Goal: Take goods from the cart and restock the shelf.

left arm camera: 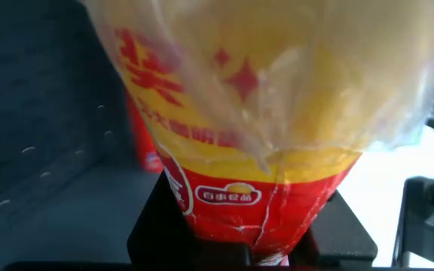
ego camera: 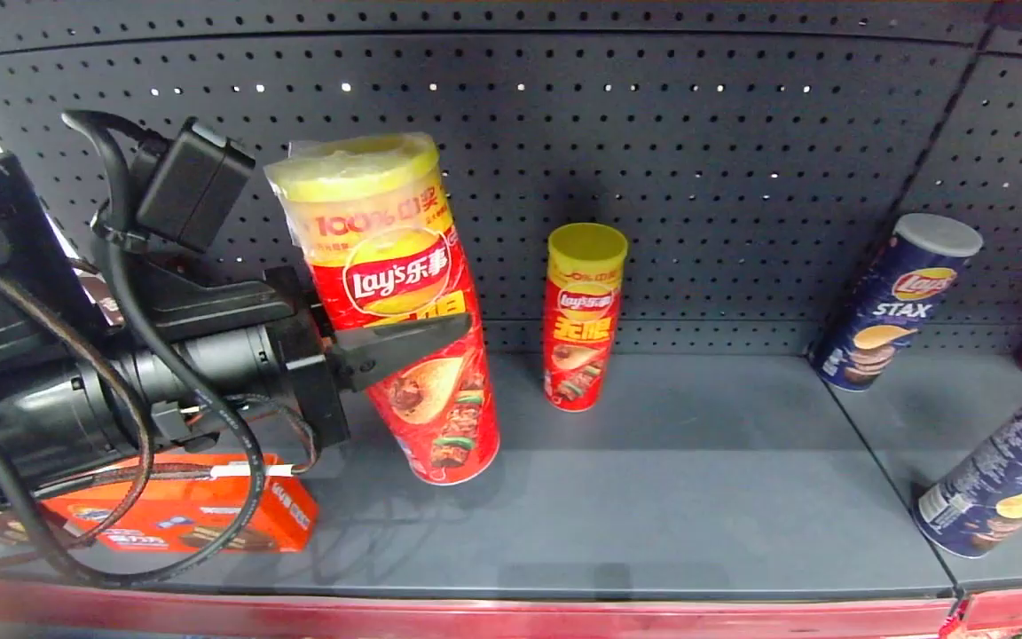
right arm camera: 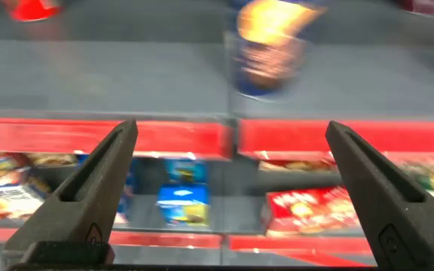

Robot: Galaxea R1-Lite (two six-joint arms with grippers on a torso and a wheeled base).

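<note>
Left gripper clamps can, base maybe on shelf.

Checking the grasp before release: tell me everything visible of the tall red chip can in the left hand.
The tall red cylindrical chip can has a yellow upper band and yellow lid under crinkled clear film, with snack pictures lower down. It looks like printed cardboard. The left hand is shut around its middle, one black finger crossing the front. It tilts, top toward the arm, base at the grey metal shelf; whether the base touches is unclear.
</note>
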